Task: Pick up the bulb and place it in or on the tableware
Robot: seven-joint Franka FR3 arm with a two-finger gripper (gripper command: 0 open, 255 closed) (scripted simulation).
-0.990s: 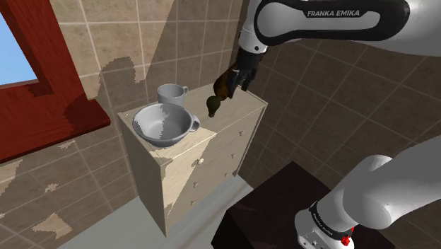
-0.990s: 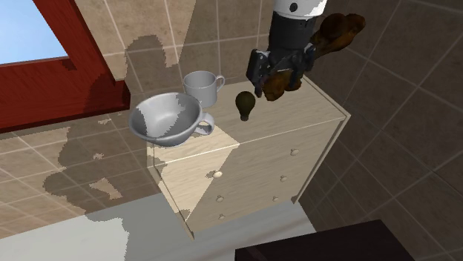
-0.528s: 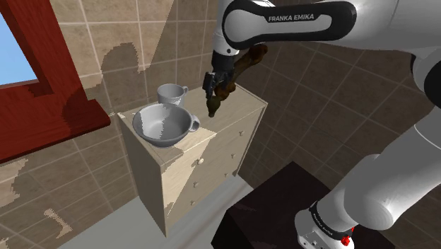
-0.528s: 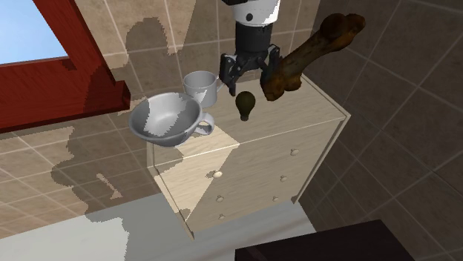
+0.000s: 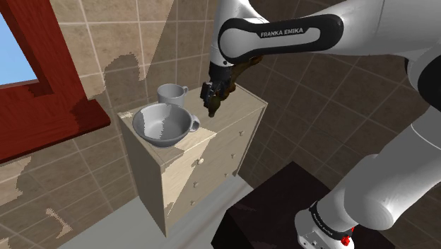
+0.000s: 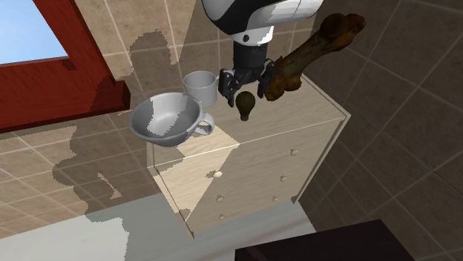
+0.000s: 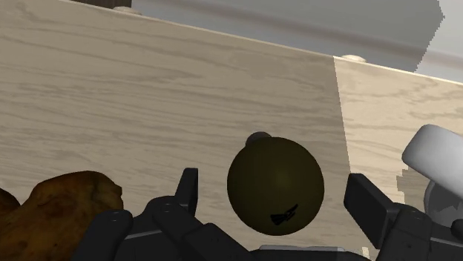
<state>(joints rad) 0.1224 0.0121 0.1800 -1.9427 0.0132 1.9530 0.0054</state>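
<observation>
Bulb (image 7: 274, 189) sits centred under the wide-open, empty claw (image 6: 245, 83), untouched by it.

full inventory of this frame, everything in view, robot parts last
dresser: 1, light wood, knobbed drawers, against tiled wall
bulb: 1, dark olive, base down on dresser top
bowl: 1, grey-white, handled, dresser top, second exterior view's left end
mug: 1, grey, behind bowl
bone: 1, brown, slanting up beside bulb
window frame: 1, red, on wall beyond bowl
stand: 1, dark, shoulder view's lower right
arm: 1, white, over dresser
hand: 1, black, open, straddling bulb without touching
</observation>
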